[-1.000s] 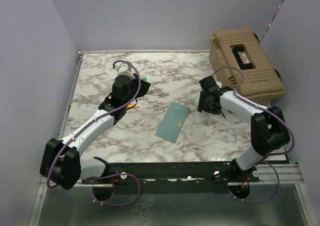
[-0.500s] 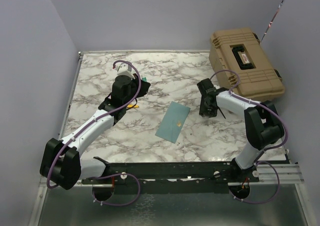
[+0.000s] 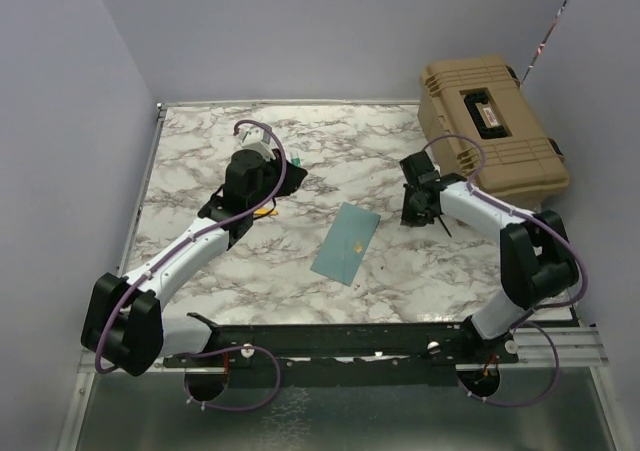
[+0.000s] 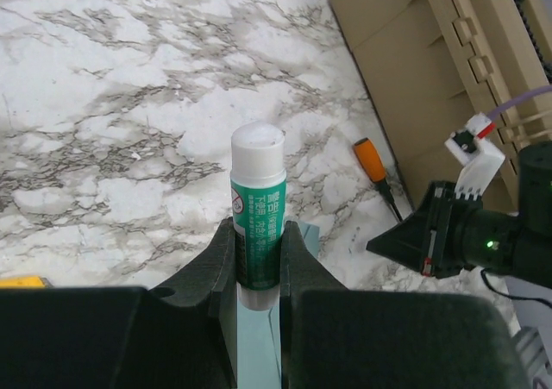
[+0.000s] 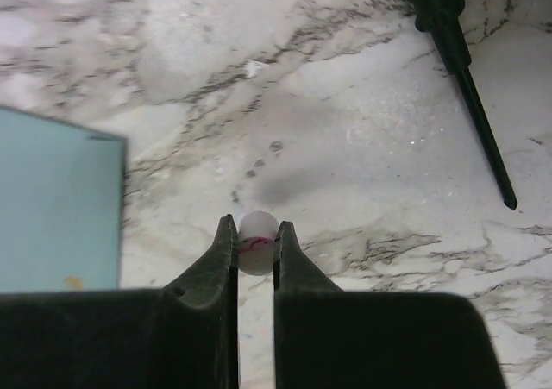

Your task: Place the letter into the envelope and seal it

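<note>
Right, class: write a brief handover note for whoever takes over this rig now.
Left gripper: shut on the glue stick.
Right gripper: shut on a small white round piece.
Envelope: flat in the middle of the table, gold sticker up.
Letter: not in view; perhaps already inside.
Left to do: check that, then seal the flap.

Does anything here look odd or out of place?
An orange-handled screwdriver lies loose on the marble table near the tan plastic case, unrelated to letters. The teal-blue paper envelope lies askew. Nothing looks spilled or damaged.
</note>
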Robot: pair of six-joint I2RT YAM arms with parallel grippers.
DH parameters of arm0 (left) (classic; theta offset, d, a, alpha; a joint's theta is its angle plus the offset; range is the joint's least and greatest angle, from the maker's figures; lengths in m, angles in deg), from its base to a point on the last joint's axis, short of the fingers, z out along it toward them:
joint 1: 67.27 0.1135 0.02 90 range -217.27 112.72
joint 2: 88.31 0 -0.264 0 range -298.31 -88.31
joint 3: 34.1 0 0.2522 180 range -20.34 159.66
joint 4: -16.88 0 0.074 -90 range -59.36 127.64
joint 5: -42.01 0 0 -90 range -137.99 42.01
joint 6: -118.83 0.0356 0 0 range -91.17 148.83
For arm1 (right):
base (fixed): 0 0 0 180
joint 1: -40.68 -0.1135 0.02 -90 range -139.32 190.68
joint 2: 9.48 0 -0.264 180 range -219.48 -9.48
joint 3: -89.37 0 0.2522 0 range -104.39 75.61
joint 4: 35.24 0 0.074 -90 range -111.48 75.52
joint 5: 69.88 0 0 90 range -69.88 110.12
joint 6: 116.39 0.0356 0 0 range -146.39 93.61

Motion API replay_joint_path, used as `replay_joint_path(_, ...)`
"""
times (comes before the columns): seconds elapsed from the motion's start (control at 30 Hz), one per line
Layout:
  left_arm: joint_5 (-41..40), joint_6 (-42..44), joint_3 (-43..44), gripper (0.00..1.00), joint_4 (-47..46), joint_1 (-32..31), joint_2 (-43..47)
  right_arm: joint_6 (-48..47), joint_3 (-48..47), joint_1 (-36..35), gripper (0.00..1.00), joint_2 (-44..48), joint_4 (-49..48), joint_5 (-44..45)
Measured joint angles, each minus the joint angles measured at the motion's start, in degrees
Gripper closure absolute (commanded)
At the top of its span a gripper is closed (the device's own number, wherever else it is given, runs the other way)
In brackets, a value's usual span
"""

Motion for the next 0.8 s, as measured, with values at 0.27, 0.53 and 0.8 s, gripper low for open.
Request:
replay_joint_path(0.27,14.0,7.6,0.6,1.0,-4.6,0.0,-0.2,-6.8,-6.2,0.0,0.99,13.7,-3.3,-20.1)
replay_joint_path(0.53,28.0,16.9,2.9,1.0,-8.7,-0.4,-0.1,-2.7,-8.5,0.0,0.99,20.3,-22.3,-52.9)
replay_joint_path(0.8,35.5,21.6,3.5,1.0,-10.6,-0.4,-0.1,9.0,-5.8,0.0,0.99,19.0,-39.6,-63.5)
